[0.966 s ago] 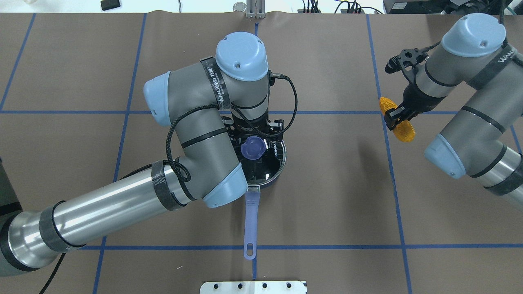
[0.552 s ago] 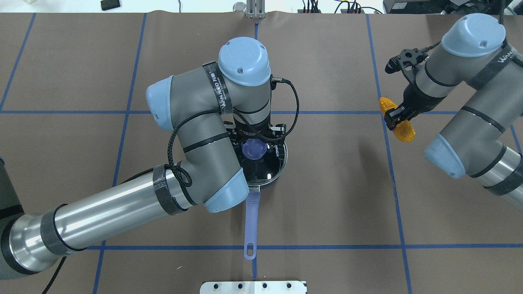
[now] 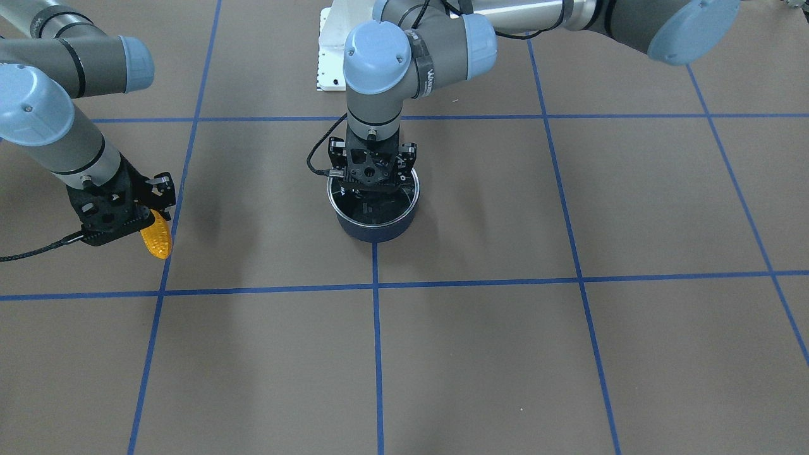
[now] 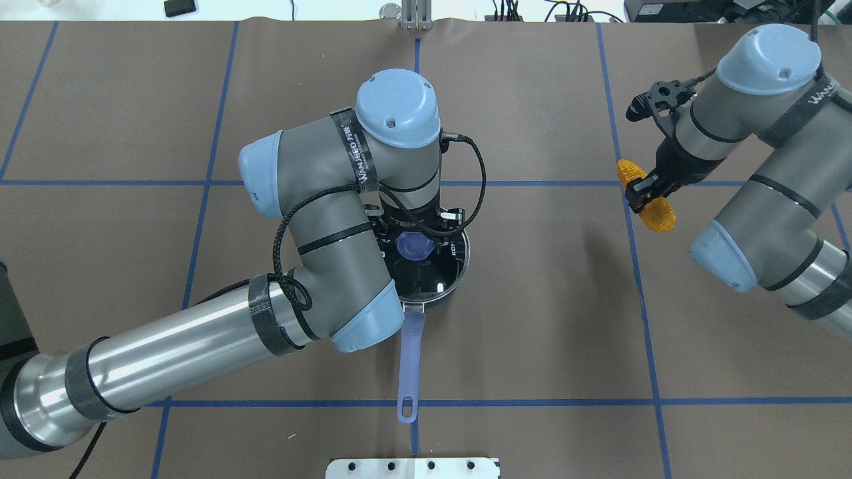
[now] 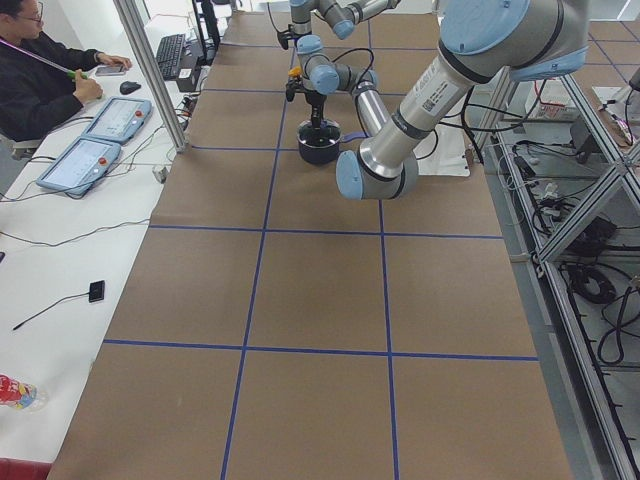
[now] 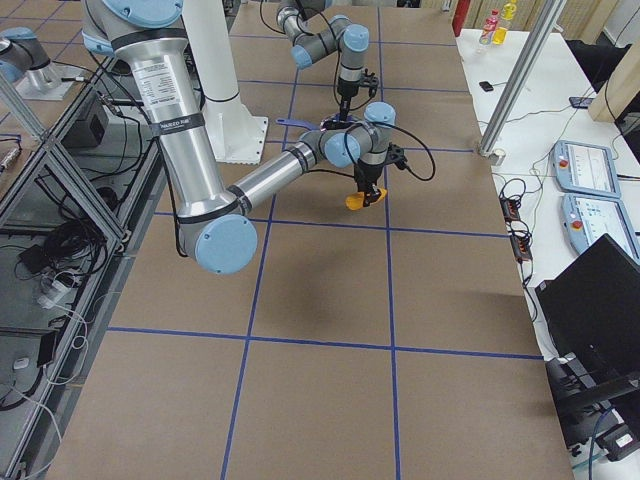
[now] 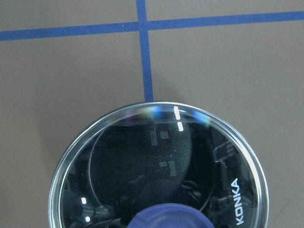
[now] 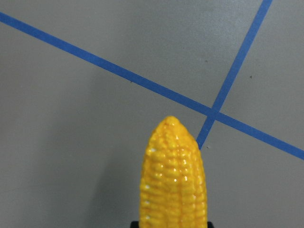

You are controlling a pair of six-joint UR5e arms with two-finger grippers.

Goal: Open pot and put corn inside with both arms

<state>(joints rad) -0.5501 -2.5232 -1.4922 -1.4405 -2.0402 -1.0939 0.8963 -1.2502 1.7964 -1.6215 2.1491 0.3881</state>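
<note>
The dark navy pot [image 4: 455, 274] stands mid-table with its glass lid [image 7: 142, 161] on and its purple-blue handle [image 4: 409, 359] pointing toward my base. My left gripper [image 4: 416, 233] hangs straight down over the lid's purple-blue knob [image 4: 414, 247] and looks open; its fingertips are hidden. The knob shows at the bottom edge of the left wrist view [image 7: 166, 218]. My right gripper [image 4: 644, 189] is shut on the orange-yellow corn [image 4: 655, 214] and holds it above the table, far to the right of the pot [image 3: 376, 230]. The corn also shows in the right wrist view [image 8: 175, 175].
A white mounting plate [image 4: 413, 468] lies at the table's near edge by my base. Blue tape lines cross the brown table cover. An operator [image 5: 40, 80] sits at a side desk with control pendants [image 5: 80, 160].
My left arm has shifted slightly, bringing its gripper more squarely over the knob, which is now more covered. The right arm and the corn have barely moved.
</note>
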